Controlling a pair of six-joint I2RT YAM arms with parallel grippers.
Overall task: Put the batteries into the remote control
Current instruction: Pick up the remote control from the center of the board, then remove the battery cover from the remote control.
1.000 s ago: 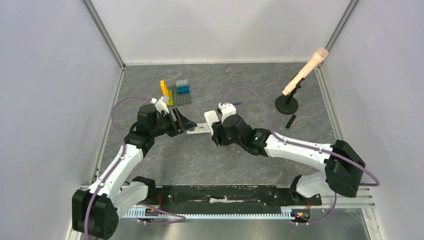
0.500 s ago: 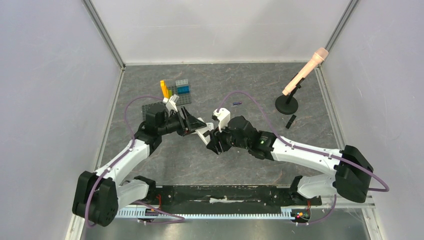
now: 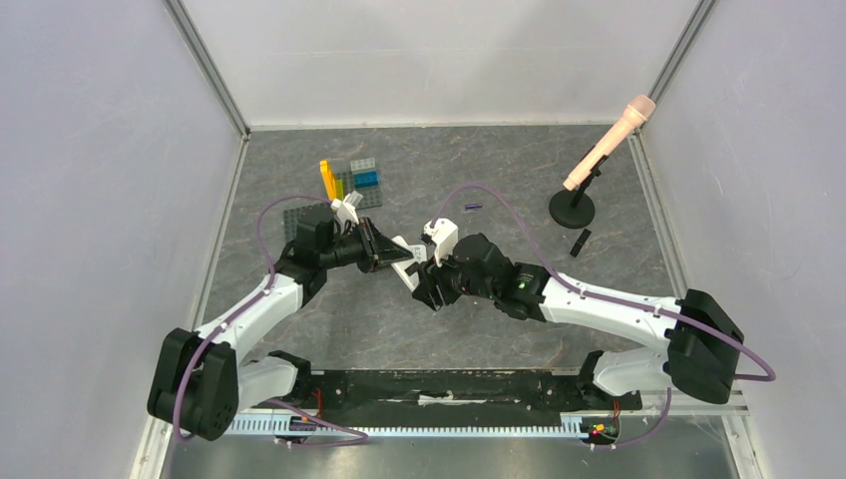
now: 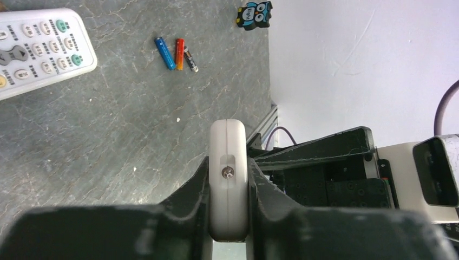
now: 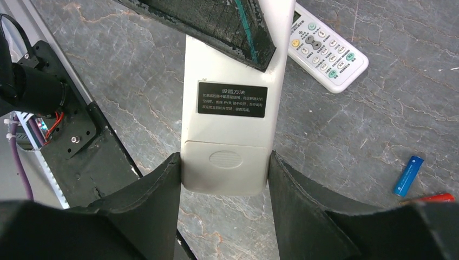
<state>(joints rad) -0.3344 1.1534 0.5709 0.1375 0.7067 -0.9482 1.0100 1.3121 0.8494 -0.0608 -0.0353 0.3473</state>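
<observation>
Remote (image 5: pixel 226 130): cream-white back, black label (image 5: pixel 232 99) with white print.
Second remote (image 5: pixel 325 49), near the remote: white, with green, yellow and grey buttons.
Table (image 4: pixel 108 124): dark grey stone pattern, pale veins.
Blue battery (image 4: pixel 164 52), red-orange battery (image 4: pixel 179 53), dark battery (image 4: pixel 190 58) with a pale tip.
Owl figure (image 4: pixel 254 13): black, blue, yellow.
Microphone (image 3: pixel 609 140), well apart from the remote: peach, on a black stand (image 3: pixel 572 209).
Block plate (image 3: pixel 371 198): grey, carrying yellow, orange and blue blocks.
Fingers (image 5: pixel 146 216): black.
</observation>
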